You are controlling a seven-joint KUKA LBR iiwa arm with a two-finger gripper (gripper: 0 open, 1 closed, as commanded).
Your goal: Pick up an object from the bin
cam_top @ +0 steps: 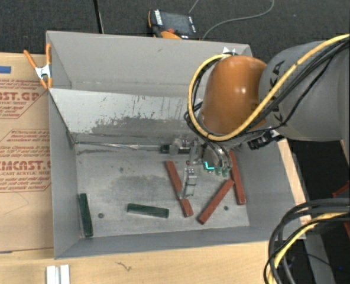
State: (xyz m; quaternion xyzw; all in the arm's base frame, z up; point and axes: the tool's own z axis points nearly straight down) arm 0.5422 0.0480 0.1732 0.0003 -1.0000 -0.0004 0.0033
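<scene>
Gripper [190, 188] hovering over red-brown stick [173, 174], bin [104, 105] floor, centre-right; open or closed: can't tell; 2nd red-brown stick [216, 201] lying near; green stick [147, 210] lying further left

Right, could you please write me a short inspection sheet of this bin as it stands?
Surface: grey bin floor, scuffed.
Job's things: three red-brown sticks, right half; none seen held.
Clutter: two dark green sticks, front left.
Grippers: the gripper hangs low among the red-brown sticks, nearest the leftmost.
Cables: yellow and black cables loop round the orange wrist cover.
Surroundings: black-and-orange device behind the bin.
</scene>
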